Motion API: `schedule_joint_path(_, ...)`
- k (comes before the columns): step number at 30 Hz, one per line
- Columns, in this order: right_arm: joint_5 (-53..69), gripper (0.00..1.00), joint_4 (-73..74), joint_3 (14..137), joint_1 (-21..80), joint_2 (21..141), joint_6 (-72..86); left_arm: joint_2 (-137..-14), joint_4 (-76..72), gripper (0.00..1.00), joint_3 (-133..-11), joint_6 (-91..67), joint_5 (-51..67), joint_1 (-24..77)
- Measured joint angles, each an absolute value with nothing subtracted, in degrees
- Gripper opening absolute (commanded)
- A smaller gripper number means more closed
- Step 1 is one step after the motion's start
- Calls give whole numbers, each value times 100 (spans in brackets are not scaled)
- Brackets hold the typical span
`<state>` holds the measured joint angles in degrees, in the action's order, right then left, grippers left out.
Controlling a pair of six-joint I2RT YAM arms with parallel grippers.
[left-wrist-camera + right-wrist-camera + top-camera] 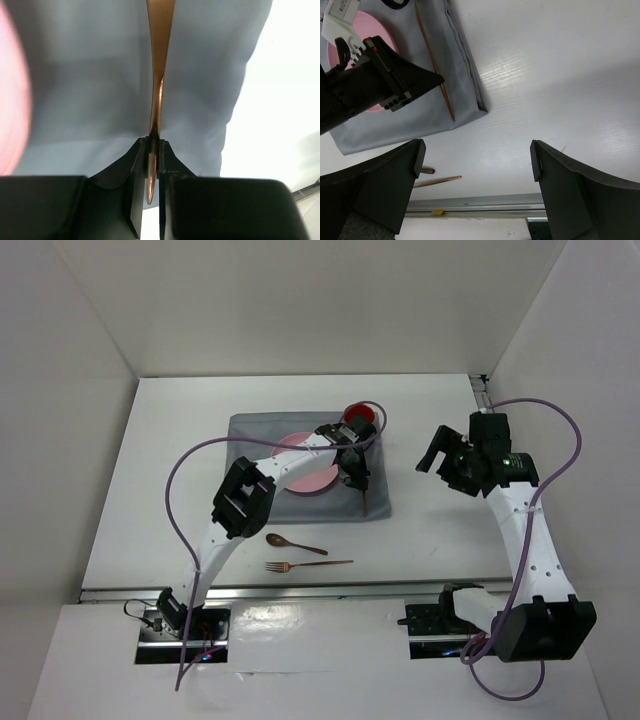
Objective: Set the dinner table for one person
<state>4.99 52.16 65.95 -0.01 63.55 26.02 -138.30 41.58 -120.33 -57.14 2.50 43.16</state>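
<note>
Black fingers (137,175) of the left tool (152,165) fill the bottom of the left wrist view, pinched tight on one end of a thin copper-coloured utensil (159,60), which is seen edge-on and runs straight away toward 12 o'clock over a grey cloth mat (90,75). Whether its far end rests on the cloth cannot be told. At 9 o'clock in that view is the blurred edge of a pink plate (10,100), and at 3 o'clock the white worktop (280,100) shows past the mat's edge. From above, the worktop (150,490) is the large white surface carrying everything, and the mat (260,435) lies on it a little toward 12 o'clock from its middle. The plate (310,480) sits on the mat with the left arm reaching across it. The left tool (357,475) is at the plate's 3 o'clock side, and the utensil (364,498) points toward 6 o'clock near the mat's right edge. A red cup (357,415) stands at the mat's 1 o'clock corner. Off the mat at its 6 o'clock side, a spoon (295,544) and a fork (308,565) lie on the bare worktop, close together, the fork nearer the arm bases. The right tool (432,452) hangs at 3 o'clock of the mat, apart from it. In its own view the right tool (476,155) has its jaws spread wide with nothing between them, above bare worktop (545,75) beside the mat's corner (420,120).
</note>
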Motion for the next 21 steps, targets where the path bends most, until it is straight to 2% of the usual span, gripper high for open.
schedule_joint_path(2, 499, 99, 5216, 6595, -1, 6348, 2602, -13939, 4150, 2, -12186, -5714, 285, 4316)
schedule_joint_path(5, 499, 99, 5216, 6598, -1, 6331, 2602, -14053, 4154, 25, -12217, -5708, 344, 4316)
schedule_joint_path(6, 497, 99, 5221, 6595, -1, 6324, 2598, -14051, 4147, 40, -12217, -5695, 379, 4316)
schedule_joint_path(9, 493, 99, 5238, 6598, -1, 6313, 2582, -14025, 4016, 60, -12169, -5721, 432, 4307)
schedule_joint_path(12, 497, 99, 5245, 6595, -1, 6311, 2580, -13952, 3916, 65, -12099, -5682, 399, 4320)
schedule_joint_path(21, 519, 99, 5249, 6440, -1, 6250, 2519, -13478, 4209, 69, -11799, -5339, 351, 4436)
